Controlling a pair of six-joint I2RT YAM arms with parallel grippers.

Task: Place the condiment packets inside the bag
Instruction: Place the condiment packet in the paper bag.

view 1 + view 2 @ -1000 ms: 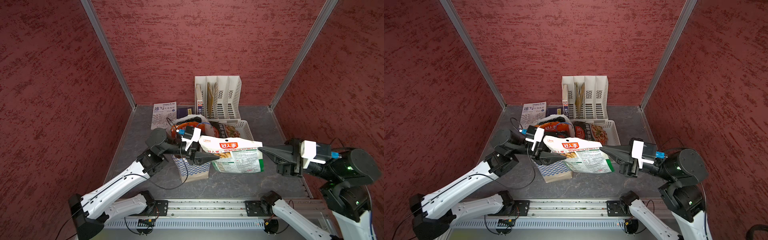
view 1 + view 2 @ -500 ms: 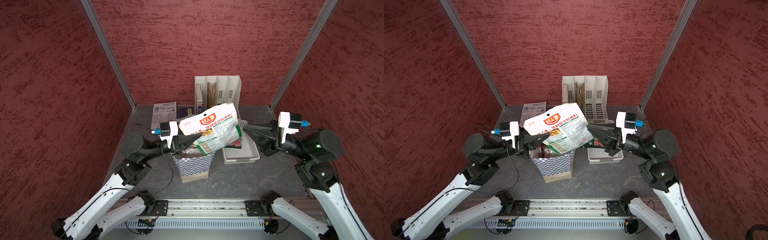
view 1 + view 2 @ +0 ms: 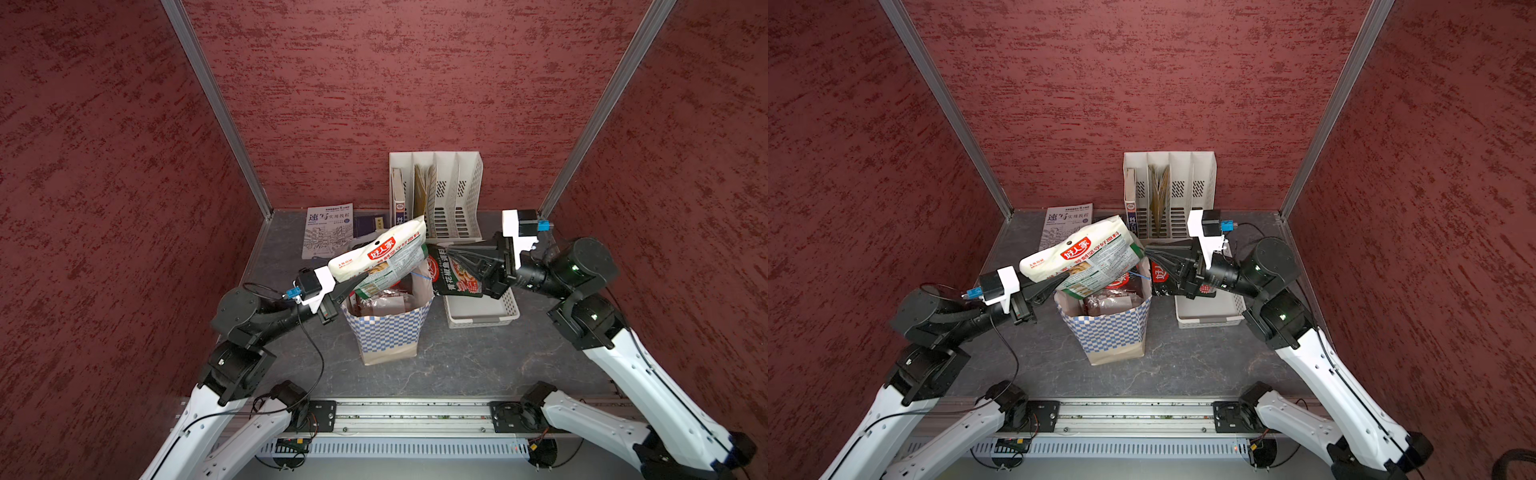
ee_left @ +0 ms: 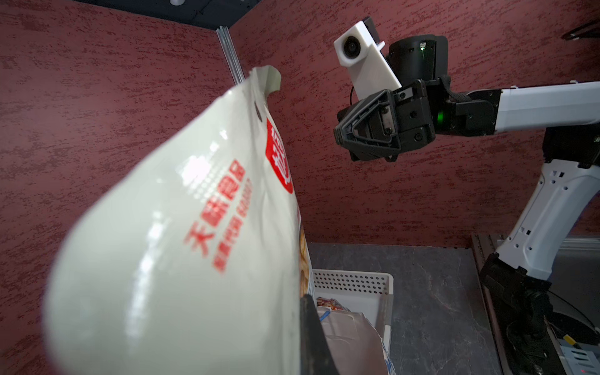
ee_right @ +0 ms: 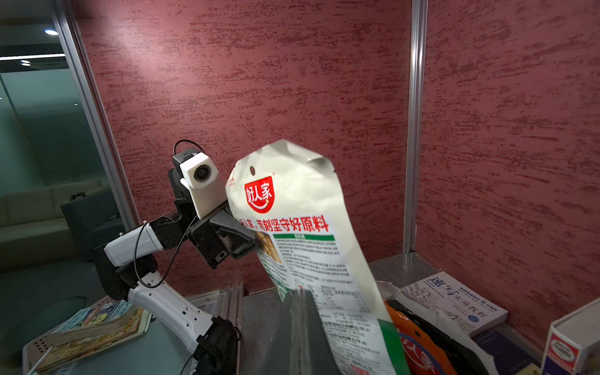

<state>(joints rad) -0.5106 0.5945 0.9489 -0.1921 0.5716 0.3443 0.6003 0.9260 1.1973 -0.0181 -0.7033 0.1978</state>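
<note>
Though puffy in left tool's (image 3: pixel 359 280) grip, glossy white packet (image 3: pixel 386 253) over checkered paper bag (image 3: pixel 386 332); right tool (image 3: pixel 449 252) closed.

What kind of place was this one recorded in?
Likely a robot test booth in an office or lab: red textured wall panels on aluminium posts enclose a small table, a left arm and right arm share a front rail, and the right wrist view shows a sofa beyond.

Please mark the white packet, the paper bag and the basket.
white packet (image 3: pixel 381 248), in a top view, red logo
paper bag (image 3: pixel 388 332), in a top view, checkered band
basket (image 3: pixel 484 319), in a top view, front rim
</note>
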